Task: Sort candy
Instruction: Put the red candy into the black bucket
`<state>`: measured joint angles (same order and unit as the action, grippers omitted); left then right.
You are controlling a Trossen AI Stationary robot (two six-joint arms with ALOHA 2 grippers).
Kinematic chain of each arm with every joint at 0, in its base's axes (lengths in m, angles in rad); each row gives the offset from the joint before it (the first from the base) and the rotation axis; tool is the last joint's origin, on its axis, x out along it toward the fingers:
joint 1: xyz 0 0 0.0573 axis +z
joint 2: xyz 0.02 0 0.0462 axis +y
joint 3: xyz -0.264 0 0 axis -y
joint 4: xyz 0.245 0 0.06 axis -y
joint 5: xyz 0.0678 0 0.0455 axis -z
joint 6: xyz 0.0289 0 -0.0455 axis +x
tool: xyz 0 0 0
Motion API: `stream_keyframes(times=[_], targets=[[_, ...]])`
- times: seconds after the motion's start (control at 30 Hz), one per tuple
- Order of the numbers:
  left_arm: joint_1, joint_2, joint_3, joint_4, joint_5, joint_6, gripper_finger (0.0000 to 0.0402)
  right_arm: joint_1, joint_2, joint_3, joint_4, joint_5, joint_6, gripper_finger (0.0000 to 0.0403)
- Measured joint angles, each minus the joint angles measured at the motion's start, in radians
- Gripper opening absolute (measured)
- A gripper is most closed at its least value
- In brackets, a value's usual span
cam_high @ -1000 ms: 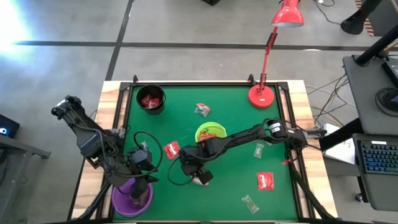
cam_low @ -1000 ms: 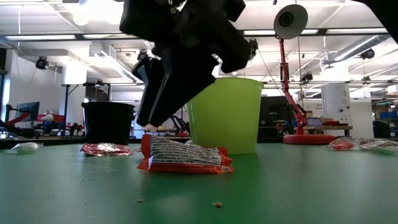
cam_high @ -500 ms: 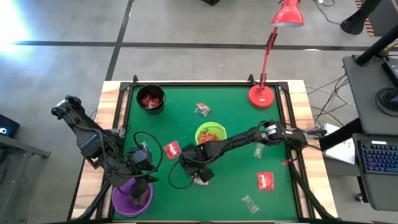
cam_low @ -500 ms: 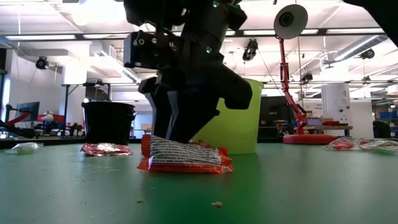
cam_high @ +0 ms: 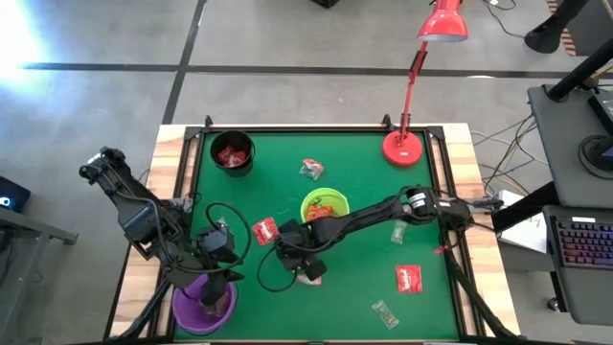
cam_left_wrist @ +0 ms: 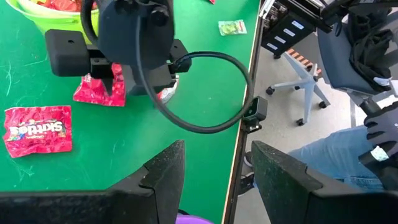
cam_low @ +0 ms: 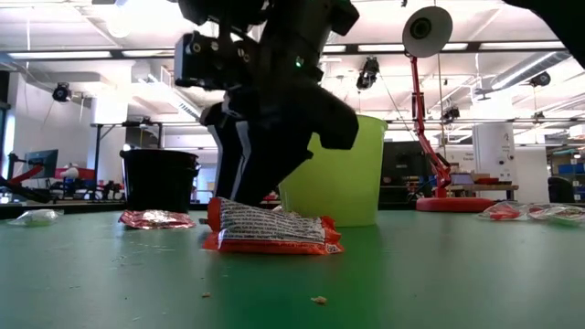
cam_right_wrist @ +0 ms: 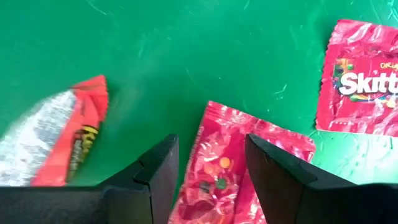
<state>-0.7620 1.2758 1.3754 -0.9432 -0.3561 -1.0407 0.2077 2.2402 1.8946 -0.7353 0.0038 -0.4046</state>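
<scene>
Green table [cam_high: 364, 192] bears crinkled red candy [cam_right_wrist: 233, 171] under right claw [cam_right_wrist: 208, 177].

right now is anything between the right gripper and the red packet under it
Nothing visible. The right gripper hangs open directly over the red packet, which shows between its fingers. An orange wrapper lies beside it, apart.
</scene>
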Motion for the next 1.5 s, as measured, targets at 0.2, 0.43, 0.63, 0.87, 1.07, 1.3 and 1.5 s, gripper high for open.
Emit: stream_keyframes(times=[0.2,0.43,0.63,0.87,1.07,1.3,1.5], targets=[[0.000,0.000,-0.001,0.000,0.000,0.011,0.0168,0.000,-0.005,0.046,-0.057,0.033,0.078,0.0178],[0.000,0.000,-0.001,0.000,0.000,0.012,0.0168,-0.012,-0.004,0.077,-0.077,0.043,0.092,0.0178],[0.000,0.000,-0.001,0.000,0.000,0.012,0.0168,-0.030,0.022,0.071,-0.092,0.060,0.091,0.0178],[0.000,0.000,-0.001,0.001,0.000,0.011,0.0168,-0.037,0.069,0.074,-0.096,0.061,0.100,0.0178],[0.000,0.000,-0.001,0.009,0.000,0.011,0.0168,-0.039,0.103,0.077,-0.093,0.031,0.120,0.0178],[0.000,0.000,-0.001,0.011,0.000,0.011,0.0168,-0.038,0.155,0.077,-0.100,0.018,0.161,0.0133],[0.000,0.000,-0.001,0.018,0.000,0.011,0.0168,-0.038,0.157,0.077,-0.096,0.020,0.173,0.0031]])
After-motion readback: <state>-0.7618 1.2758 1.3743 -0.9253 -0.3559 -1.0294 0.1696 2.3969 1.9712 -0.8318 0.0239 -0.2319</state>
